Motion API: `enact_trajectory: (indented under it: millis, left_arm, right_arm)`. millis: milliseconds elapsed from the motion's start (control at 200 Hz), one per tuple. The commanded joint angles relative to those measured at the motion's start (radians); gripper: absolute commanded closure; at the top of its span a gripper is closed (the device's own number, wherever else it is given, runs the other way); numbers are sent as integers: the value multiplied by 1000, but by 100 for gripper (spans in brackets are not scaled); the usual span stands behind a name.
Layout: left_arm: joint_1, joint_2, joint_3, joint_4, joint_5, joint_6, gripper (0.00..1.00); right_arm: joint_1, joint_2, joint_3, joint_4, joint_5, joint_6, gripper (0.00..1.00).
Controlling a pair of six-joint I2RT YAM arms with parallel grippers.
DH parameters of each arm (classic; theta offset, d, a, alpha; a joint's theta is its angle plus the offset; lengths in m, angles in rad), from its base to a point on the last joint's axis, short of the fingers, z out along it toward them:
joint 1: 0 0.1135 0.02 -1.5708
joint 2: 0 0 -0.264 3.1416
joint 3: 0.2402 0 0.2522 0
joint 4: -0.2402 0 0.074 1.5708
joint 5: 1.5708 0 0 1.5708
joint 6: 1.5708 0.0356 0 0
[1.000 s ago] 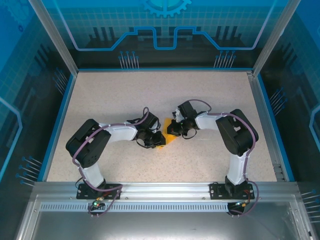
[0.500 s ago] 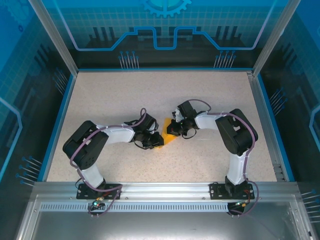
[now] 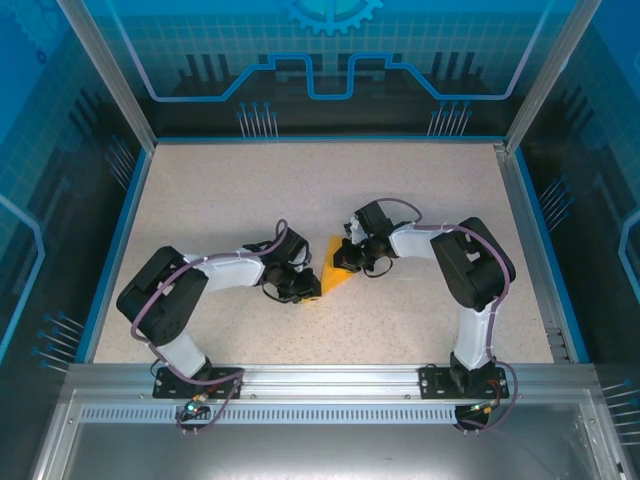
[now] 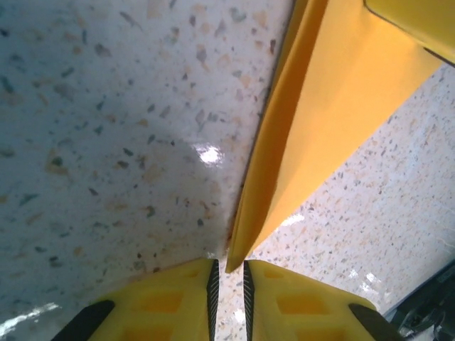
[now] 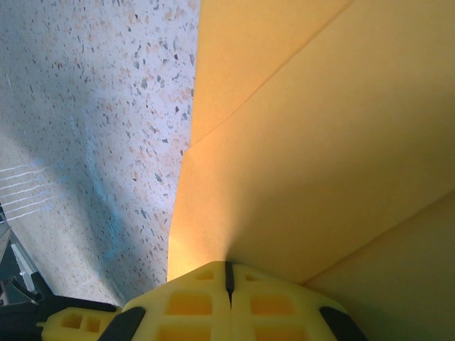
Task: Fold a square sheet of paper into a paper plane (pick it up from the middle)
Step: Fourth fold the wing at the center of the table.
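Note:
The orange-yellow sheet of paper (image 3: 331,276) lies mid-table, folded into a narrow pointed wedge that stands up off the table. My right gripper (image 3: 351,262) is shut on its wide end; in the right wrist view the layered paper (image 5: 320,142) fans out from the pressed-together jaws of the right gripper (image 5: 229,273). My left gripper (image 3: 304,290) sits at the pointed end. In the left wrist view the paper's tip (image 4: 238,252) reaches just into the narrow gap of the left gripper (image 4: 228,284), whose jaws stand slightly apart with table showing between them.
The speckled beige table (image 3: 250,190) is ringed by a blue rim and clear walls. A metal rail (image 3: 320,378) with both arm bases runs along the near edge. Both arms lie low, elbows outward, meeting at the middle.
The left gripper has slid back left and slightly nearer along the paper, uncovering more of the pointed end. The right gripper has kept its hold in place.

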Motion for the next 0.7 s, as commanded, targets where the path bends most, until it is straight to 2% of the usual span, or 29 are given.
enact_trajectory:
  millis: [0,280,595,695]
  left_arm:
    - [4,-49,13,21,53,26,80]
    - [3,-17,74,106,31,22,90]
    - [4,61,48,101,5,20,100]
    - [4,76,31,80,-24,26,100]
  right_arm:
    - [-1,109,-41,-125,193,-2,99]
    - [-1,110,-39,-125,193,1,99]
    - [-1,104,-34,-123,180,-1,99]
    - [-1,95,-34,-115,174,-4,99]
